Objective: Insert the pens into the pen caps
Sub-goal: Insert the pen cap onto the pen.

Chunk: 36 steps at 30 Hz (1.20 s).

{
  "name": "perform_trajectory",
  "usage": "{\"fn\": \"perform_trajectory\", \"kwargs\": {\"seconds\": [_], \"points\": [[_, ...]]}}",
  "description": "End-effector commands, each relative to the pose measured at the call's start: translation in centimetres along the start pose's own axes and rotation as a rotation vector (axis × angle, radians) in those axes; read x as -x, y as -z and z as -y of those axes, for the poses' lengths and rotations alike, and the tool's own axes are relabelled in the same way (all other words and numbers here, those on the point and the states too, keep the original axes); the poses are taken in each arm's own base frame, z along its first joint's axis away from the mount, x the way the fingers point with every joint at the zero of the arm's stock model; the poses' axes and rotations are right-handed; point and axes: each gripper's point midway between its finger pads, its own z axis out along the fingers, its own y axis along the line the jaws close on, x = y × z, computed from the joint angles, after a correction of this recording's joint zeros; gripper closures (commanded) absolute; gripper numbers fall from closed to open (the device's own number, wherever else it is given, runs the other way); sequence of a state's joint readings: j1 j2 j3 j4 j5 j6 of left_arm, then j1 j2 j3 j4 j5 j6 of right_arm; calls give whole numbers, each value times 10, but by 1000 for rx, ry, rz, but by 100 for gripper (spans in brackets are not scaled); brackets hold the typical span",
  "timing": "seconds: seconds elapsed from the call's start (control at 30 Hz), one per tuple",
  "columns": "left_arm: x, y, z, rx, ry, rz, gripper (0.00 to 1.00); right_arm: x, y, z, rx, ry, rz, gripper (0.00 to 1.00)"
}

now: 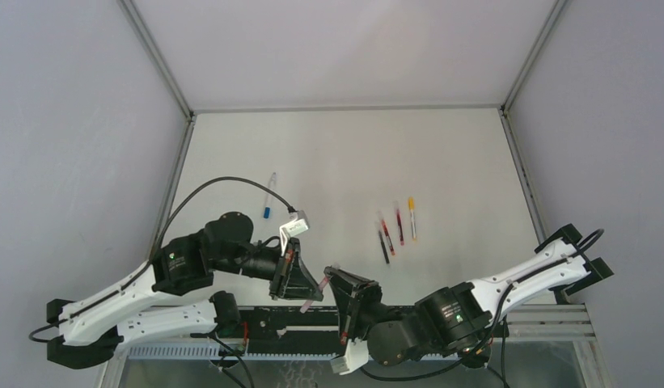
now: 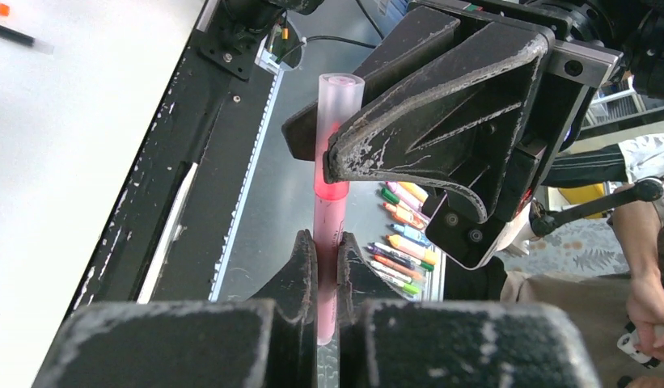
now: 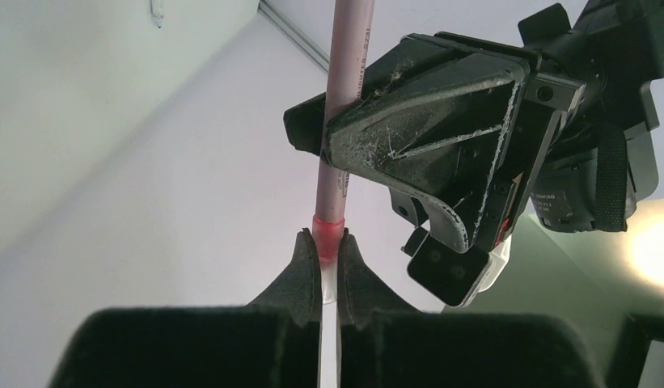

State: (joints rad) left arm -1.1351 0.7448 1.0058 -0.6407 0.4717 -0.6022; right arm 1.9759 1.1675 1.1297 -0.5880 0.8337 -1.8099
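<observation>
Left tool (image 2: 327, 250) is clamping the pink pen (image 3: 348, 65). Right tool (image 3: 332, 246) is clamping its cap (image 2: 338, 105), both hanging at the table's (image 1: 353, 162) near edge. Cap is looking partly on, so seating is underway. Next move is calling for the right tool to open and let go of the cap. Four pens (image 1: 399, 224) are lying clustered right, one blue pen (image 1: 270, 194) left.

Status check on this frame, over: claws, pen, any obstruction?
Left claw shut on pink pen. Right claw shut on pink cap, pen end inside it. Nothing between them; other pens lie well aside.
</observation>
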Motion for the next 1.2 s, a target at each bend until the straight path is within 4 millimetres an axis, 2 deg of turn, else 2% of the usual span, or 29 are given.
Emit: {"fn": "perform_trajectory", "kwargs": {"seconds": [0.0,0.17,0.33,0.57,0.87,1.03,1.17], "points": [[149,28,17,25,-122,642,100,139,-6,-18,22,131,511,100],[146,24,16,19,-132,622,100,120,-9,-14,10,93,461,100],[138,16,9,36,-136,571,100,90,-11,-16,13,93,381,100],[129,1,1,40,-119,514,100,56,-11,-16,6,125,293,87],[122,-6,-3,41,-112,484,100,23,-8,-16,5,105,177,80],[120,-9,-5,44,-107,477,100,0,-1,-11,-21,80,101,74],[118,-11,-7,45,-103,467,100,-11,5,-8,-35,74,70,72]]}}
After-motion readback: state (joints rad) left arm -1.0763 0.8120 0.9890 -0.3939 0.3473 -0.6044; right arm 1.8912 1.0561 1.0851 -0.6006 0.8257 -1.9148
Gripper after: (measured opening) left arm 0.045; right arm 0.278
